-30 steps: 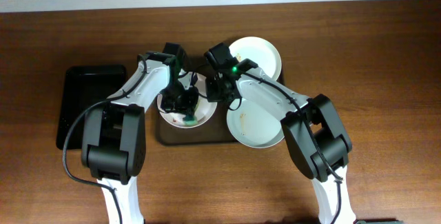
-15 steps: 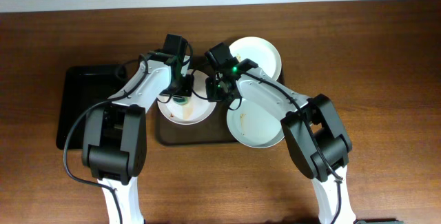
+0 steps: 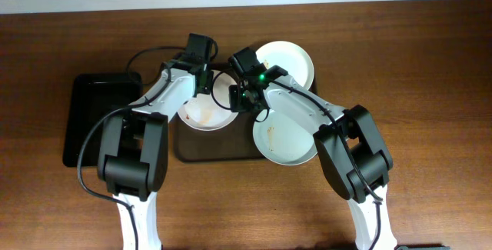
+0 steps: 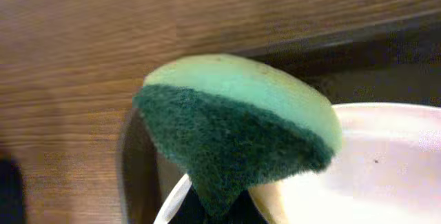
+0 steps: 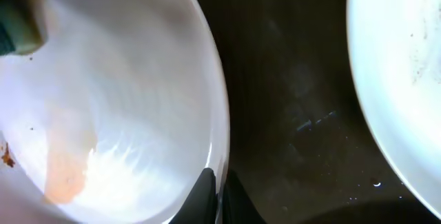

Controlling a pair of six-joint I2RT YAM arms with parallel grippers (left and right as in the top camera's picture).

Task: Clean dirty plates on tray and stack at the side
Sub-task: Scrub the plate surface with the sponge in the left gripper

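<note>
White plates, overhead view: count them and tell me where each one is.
3. The left plate sits on the tray; the far right plate and the near right plate lie to its right. No others show.

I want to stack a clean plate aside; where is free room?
The table is bare right of the back plate and front plate. The black tray looks bare. The brown tray is crowded.

The leftmost plate (image 3: 206, 113) was white, marked by an orange-brown smear. The sponge (image 4: 234, 134) was pale green over dark green. The tray (image 3: 219, 148) was dark brown; the counter (image 3: 430, 65) showed reddish-brown wood grain.
</note>
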